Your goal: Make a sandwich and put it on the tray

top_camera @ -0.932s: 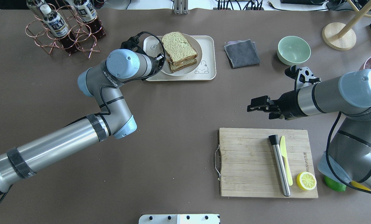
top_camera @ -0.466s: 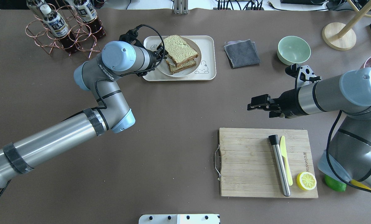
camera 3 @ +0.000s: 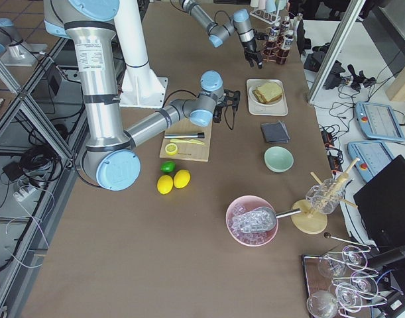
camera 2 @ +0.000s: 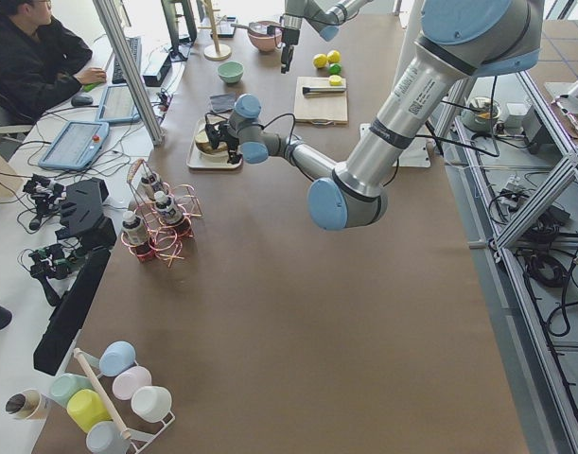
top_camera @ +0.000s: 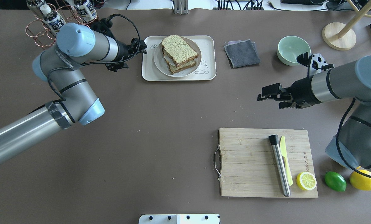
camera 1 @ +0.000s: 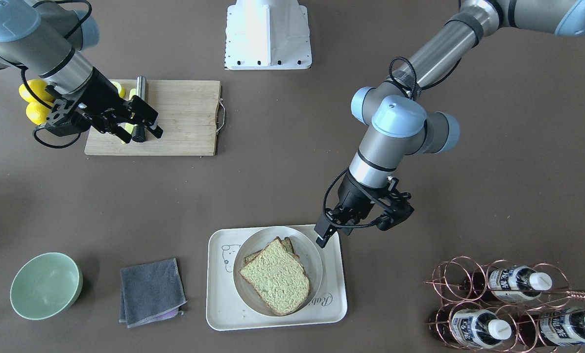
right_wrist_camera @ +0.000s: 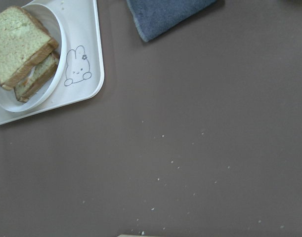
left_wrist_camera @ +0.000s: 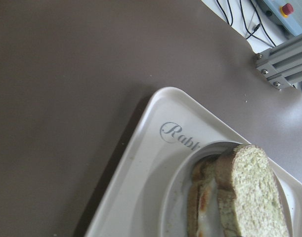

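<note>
Two arms, both hands empty. Left gripper (top_camera: 135, 56) has just backed off. Half a second ago it was in at the plate's (top_camera: 157, 60) left rim, against the sandwich (top_camera: 179, 52). Now it hangs just beside the tray's (top_camera: 209, 43) left edge, jaws spread, pinching nothing.

Right gripper (top_camera: 271, 99) has drifted a little further from the board (top_camera: 247, 161). It's also spread, well apart from the tray.

Sandwich sits stacked on the plate, plate inside the tray. Top slice is skewed over the bottom one, and the left wrist view shows egg white between them. Top slice shifted a touch during the release but is fully on the plate.

My read: placement is done and this is the retreat. Only parking the arms is left.
</note>
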Motion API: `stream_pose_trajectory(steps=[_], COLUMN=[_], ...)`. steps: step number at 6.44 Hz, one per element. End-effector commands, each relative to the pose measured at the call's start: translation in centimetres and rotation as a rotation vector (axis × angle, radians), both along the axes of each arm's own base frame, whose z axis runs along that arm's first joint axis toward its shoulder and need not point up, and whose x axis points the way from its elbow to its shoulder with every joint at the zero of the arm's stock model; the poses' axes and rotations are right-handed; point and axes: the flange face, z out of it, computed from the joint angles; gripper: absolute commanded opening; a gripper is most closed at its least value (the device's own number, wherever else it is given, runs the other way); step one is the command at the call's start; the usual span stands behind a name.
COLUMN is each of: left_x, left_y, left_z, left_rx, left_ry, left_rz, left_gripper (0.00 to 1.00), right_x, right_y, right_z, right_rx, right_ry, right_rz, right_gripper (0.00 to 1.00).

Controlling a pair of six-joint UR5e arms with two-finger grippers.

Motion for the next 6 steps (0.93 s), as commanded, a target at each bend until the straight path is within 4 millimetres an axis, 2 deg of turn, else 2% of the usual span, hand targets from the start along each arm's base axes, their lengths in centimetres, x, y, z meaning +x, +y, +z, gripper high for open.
stream_pose_trajectory(steps=[1,2,3,4,5,6], left_x=[-10.2,-16.9,-23.0,-27.8,-34.6,-40.9], left_y=[2.9,3.3,2.2,1.9,1.8,2.1], left_z=[0.5,-0.4,0.1,4.4,8.9,13.9], left_rx=[0.09,0.116,0.137,0.136,0.172,0.205], left_ry=[-0.246,-0.404,-0.52,-0.543,-0.56,-0.522], left_rz=[0.118,0.171,0.222,0.302,0.376,0.461], left_gripper=[0.98,0.98,0.98,0.98,0.98,0.98], right_x=[6.5,11.3,16.7,22.3,27.7,32.1], right_y=[-5.2,-7.4,-8.8,-9.6,-10.4,-10.5], right_z=[4.0,6.5,8.7,11.5,15.1,18.5], right_rx=[0.056,0.069,0.121,0.149,0.151,0.113], right_ry=[0.226,0.375,0.494,0.602,0.631,0.598], right_rz=[-0.011,-0.068,-0.148,-0.25,-0.296,-0.289], right_gripper=[0.99,0.99,0.99,0.99,0.99,0.99])
